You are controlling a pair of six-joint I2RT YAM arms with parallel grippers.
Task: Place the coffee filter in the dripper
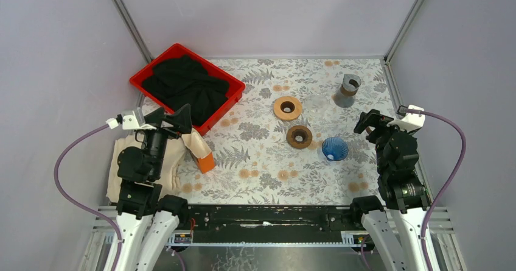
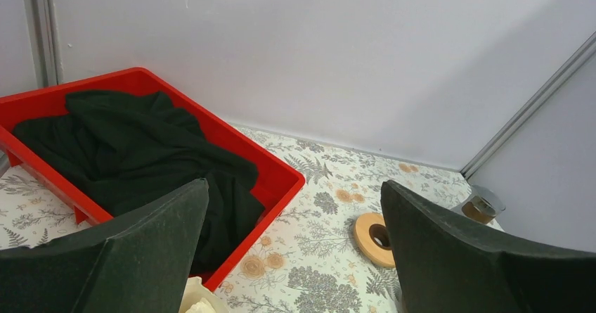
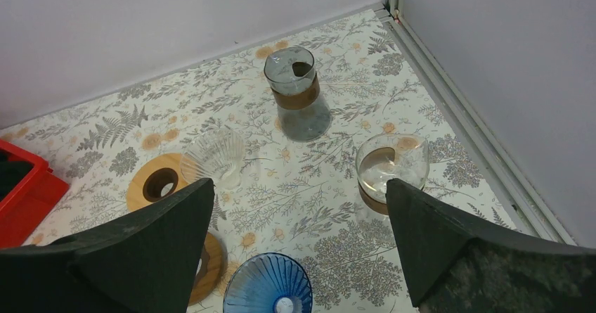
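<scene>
Left gripper [image 1: 171, 117] and right gripper [image 1: 373, 123]: jaws spread, empty. The cream paper coffee filter [image 1: 196, 144] near the table's left edge looks light and floppy; pinch its rim.

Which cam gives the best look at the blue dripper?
Top external: the blue dripper shows whole and unobstructed, just right of the dark wooden ring. Right wrist catches it closer, with its ribs clear, but the bottom frame edge clips it. Left wrist does not show it.
</scene>
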